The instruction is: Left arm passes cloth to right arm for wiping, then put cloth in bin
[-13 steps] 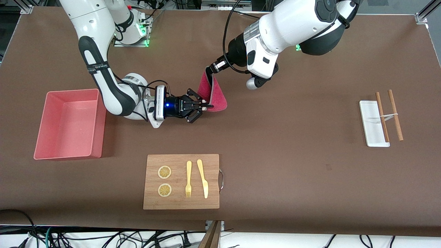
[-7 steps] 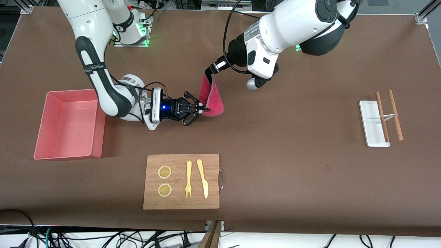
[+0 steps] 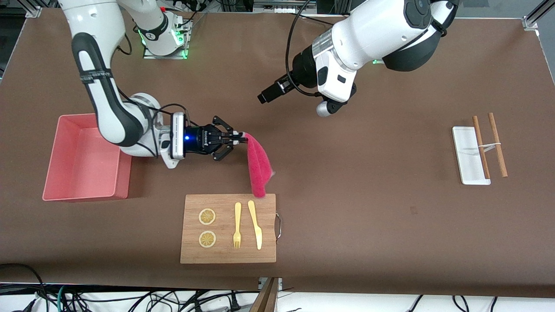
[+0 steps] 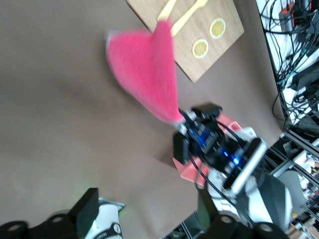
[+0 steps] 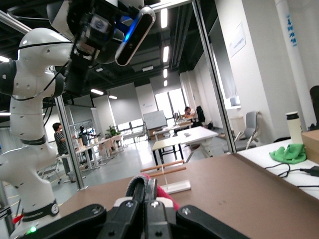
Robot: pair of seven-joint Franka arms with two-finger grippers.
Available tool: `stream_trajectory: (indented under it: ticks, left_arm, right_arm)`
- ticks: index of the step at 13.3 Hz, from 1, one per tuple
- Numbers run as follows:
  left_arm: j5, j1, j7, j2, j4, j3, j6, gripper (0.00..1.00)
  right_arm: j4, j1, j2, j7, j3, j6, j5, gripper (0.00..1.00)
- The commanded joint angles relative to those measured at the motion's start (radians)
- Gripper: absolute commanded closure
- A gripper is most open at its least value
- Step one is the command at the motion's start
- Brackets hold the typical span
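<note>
My right gripper [image 3: 239, 138] is shut on one corner of the crimson-pink cloth [image 3: 258, 167], which hangs over the table, its lower tip at the wooden board's edge. In the right wrist view the shut fingers [image 5: 151, 185] pinch the cloth [image 5: 166, 195]. My left gripper [image 3: 262, 96] is open and empty in the air over bare table, apart from the cloth. The left wrist view shows the cloth [image 4: 144, 74] hanging from the right gripper [image 4: 182, 121], with the left gripper [image 4: 148, 201] spread wide. The salmon-pink bin [image 3: 123, 173] stands toward the right arm's end of the table.
A wooden board [image 3: 227, 255] with two lemon slices [image 3: 207, 216], a yellow fork [image 3: 237, 225] and a knife [image 3: 255, 225] lies nearer the front camera than the grippers. A white tray [image 3: 466, 147] with two thick wooden rods lies toward the left arm's end.
The left gripper let go of the cloth. The right gripper, still holding the cloth, moved toward the bin, and the cloth swung down to hang from it.
</note>
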Motion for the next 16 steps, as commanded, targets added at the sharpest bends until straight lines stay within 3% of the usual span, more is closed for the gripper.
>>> stream_trajectory:
  ticks: [1, 7, 9, 12, 16]
  left_arm:
    - [0.077, 0.030, 0.105, -0.005, 0.026, -0.003, -0.114, 0.00]
    - [0.294, 0.128, 0.542, -0.023, 0.066, 0.000, -0.413, 0.00]
    - [0.388, 0.148, 0.692, -0.029, 0.066, 0.002, -0.464, 0.00]
    - [0.419, 0.229, 0.933, -0.051, 0.063, 0.002, -0.522, 0.00]
    - [0.511, 0.310, 1.076, -0.092, 0.063, 0.002, -0.568, 0.00]
  right_arm:
    - [-0.011, -0.066, -0.091, 0.119, 0.004, 0.001, -0.144, 1.00]
    - [-0.014, -0.114, -0.272, 0.432, -0.118, -0.097, -0.523, 1.00]
    - [-0.013, -0.115, -0.302, 0.539, -0.155, -0.151, -0.632, 1.00]
    - [-0.007, -0.117, -0.356, 0.717, -0.204, -0.163, -0.822, 1.00]
    - [0.031, -0.117, -0.376, 0.996, -0.210, -0.147, -1.072, 1.00]
